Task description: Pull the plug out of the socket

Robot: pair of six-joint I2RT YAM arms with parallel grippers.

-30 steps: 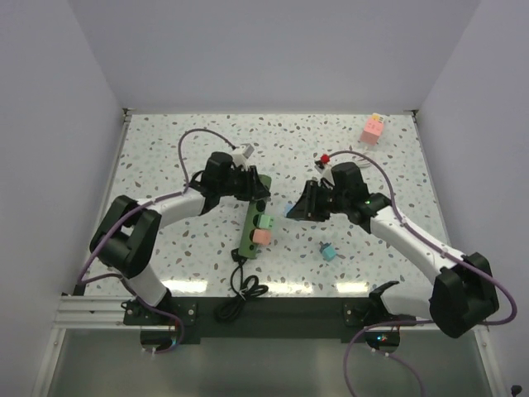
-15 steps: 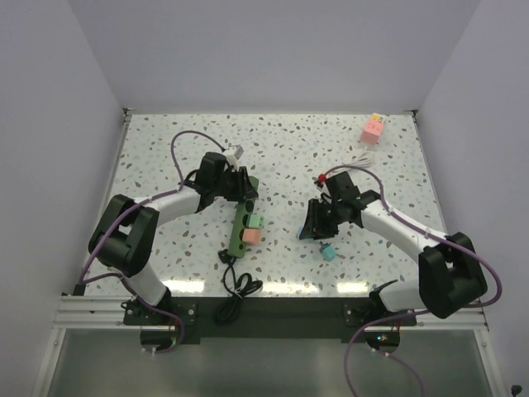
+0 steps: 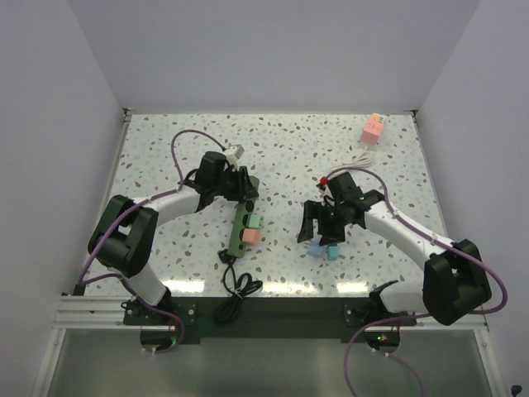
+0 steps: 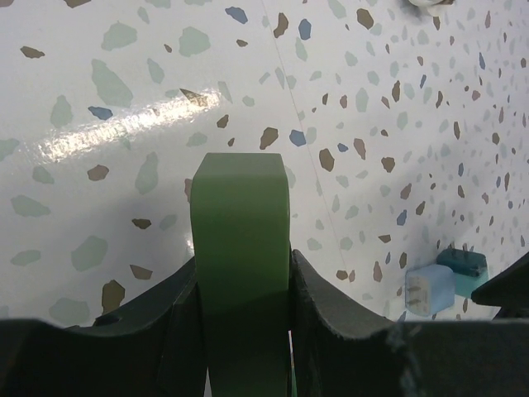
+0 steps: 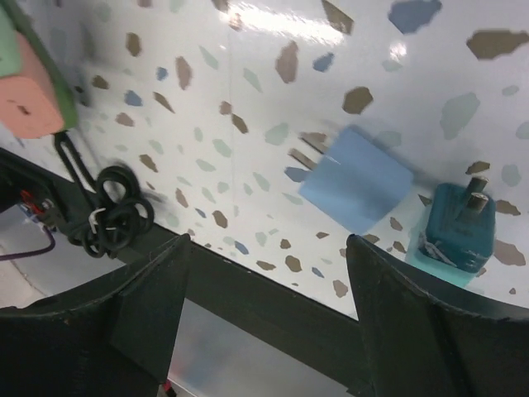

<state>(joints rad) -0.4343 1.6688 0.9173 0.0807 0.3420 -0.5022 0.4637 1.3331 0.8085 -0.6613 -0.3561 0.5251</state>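
One socket (image 4: 240,207) is held up off the bench (image 3: 165,141), its far end clamped in the left gripper (image 3: 247,189), carrying a green plug (image 3: 256,222) and a salmon plug (image 3: 251,236). The right gripper (image 3: 321,234) hangs open over two loose ones: light-blue plug (image 5: 357,178), teal plug (image 5: 459,227).

A light-blue plug (image 5: 355,178) lies on the bench (image 5: 273,91) between the right gripper's (image 5: 266,240) spread fingers, a teal plug (image 5: 461,231) just beside it; farther ahead the bench is open. The socket (image 4: 240,223) fills the left gripper's (image 4: 245,265) jaws, with bare bench past its tip.

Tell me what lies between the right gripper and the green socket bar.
Nothing: the top view shows only bare table between the right gripper and the socket.
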